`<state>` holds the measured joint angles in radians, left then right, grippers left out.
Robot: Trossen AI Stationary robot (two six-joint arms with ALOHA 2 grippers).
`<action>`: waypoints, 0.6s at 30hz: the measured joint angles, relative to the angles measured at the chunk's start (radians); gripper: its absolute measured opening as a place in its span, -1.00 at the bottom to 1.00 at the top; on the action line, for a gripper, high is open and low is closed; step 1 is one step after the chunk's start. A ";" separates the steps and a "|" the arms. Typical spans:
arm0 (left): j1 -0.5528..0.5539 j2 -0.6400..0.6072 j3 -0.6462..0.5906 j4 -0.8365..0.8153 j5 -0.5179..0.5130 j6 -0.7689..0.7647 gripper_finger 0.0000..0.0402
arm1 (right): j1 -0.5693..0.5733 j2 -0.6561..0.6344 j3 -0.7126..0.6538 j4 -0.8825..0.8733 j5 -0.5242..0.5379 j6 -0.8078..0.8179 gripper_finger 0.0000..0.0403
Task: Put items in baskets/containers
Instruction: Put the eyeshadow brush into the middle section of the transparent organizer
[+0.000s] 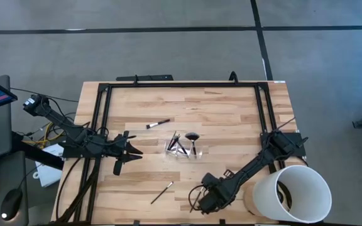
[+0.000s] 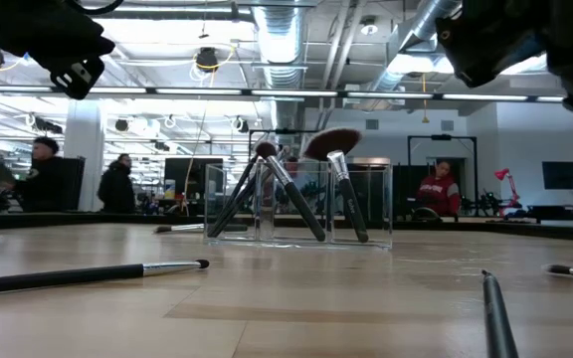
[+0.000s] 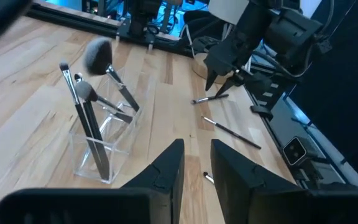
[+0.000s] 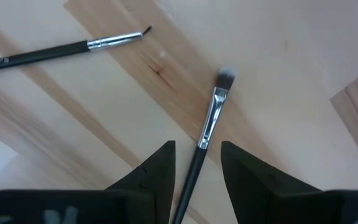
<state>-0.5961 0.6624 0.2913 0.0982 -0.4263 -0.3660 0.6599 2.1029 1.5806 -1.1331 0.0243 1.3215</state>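
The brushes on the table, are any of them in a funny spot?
Yes. Several brushes stand leaning in the clear tray, but some lie loose on the wood: one behind it, one nearer the front, and one between the right gripper's open fingers.

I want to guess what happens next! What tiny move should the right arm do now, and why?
Probably lower the right end effector a little and close. Its open fingers sit either side of a brush lying flat on the table, not yet gripped, and the clear tray already holds several brushes.
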 joint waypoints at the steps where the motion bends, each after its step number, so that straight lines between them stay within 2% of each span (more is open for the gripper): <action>1: 0.000 0.000 0.000 0.000 0.000 0.000 -0.62 | -0.003 0.000 0.000 0.001 -0.003 -0.006 -0.40; 7: 0.000 0.000 0.000 0.000 0.000 0.002 -0.62 | 0.002 0.000 -0.001 0.000 -0.013 -0.022 -0.40; 12: -0.004 0.000 0.000 0.000 0.000 0.000 -0.62 | 0.007 0.000 -0.081 -0.010 -0.049 -0.038 -0.40; 18: -0.011 0.000 0.000 0.003 0.000 0.002 -0.62 | 0.006 -0.006 -0.091 0.042 -0.034 -0.040 -0.40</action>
<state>-0.6067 0.6624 0.2913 0.1016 -0.4263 -0.3636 0.6662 2.0970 1.4899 -1.0913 -0.0094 1.2816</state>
